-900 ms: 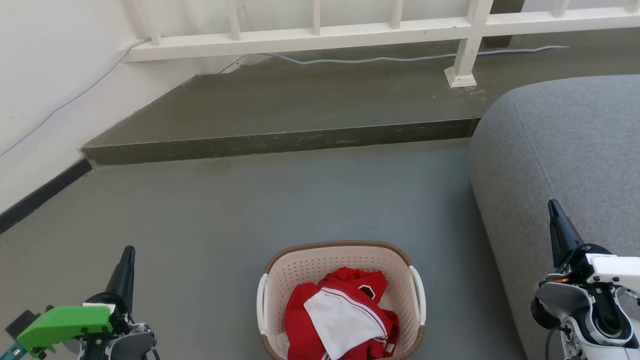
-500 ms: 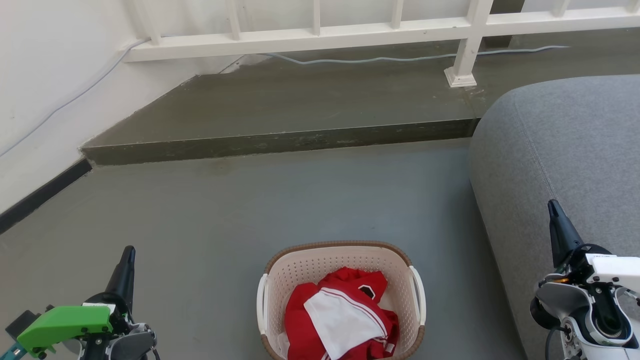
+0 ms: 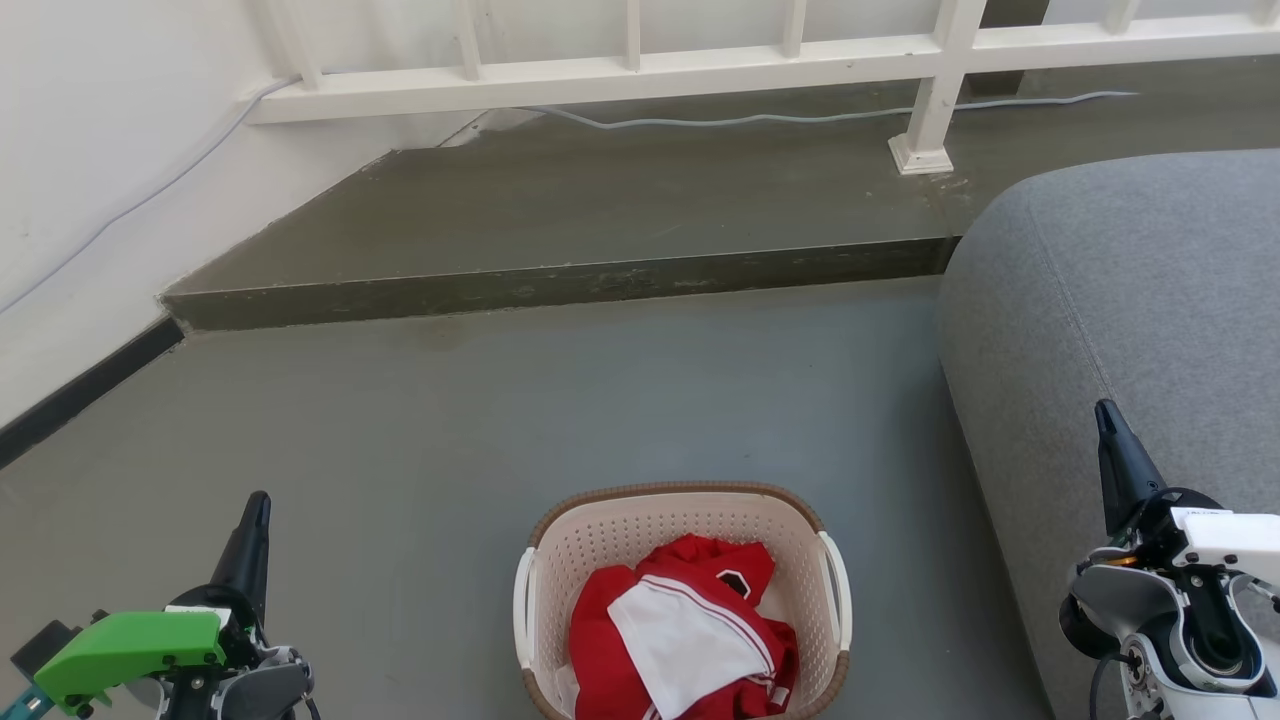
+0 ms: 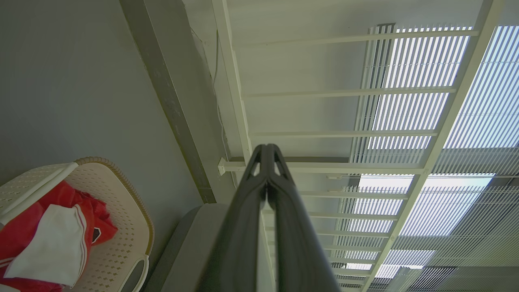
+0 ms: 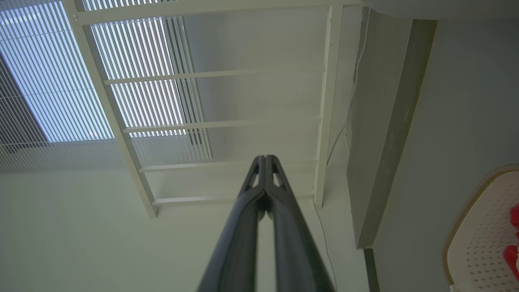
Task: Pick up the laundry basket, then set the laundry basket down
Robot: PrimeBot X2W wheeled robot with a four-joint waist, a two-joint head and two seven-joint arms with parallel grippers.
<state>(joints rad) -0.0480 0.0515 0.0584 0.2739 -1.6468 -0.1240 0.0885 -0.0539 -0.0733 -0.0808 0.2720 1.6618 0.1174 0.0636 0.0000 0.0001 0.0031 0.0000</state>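
The laundry basket [image 3: 610, 540] stands on the grey floor at the bottom centre of the head view, cream with a brown rim and white side handles, holding red and white clothes [image 3: 685, 630]. My left gripper [image 3: 257, 503] is shut and empty, well to the basket's left. My right gripper [image 3: 1104, 410] is shut and empty, to the basket's right over the sofa's edge. In the left wrist view the basket [image 4: 121, 202] sits at the lower left of the shut fingers [image 4: 265, 151]. The right wrist view has the basket [image 5: 482, 227] at the lower right, with the fingertips [image 5: 265, 160] together.
A grey sofa [image 3: 1130, 300] fills the right side, close to the basket. A raised concrete step [image 3: 560, 285] crosses the floor ahead, with a white railing [image 3: 640, 70] and a cable [image 3: 800, 118] on it. A white wall [image 3: 90, 180] runs along the left.
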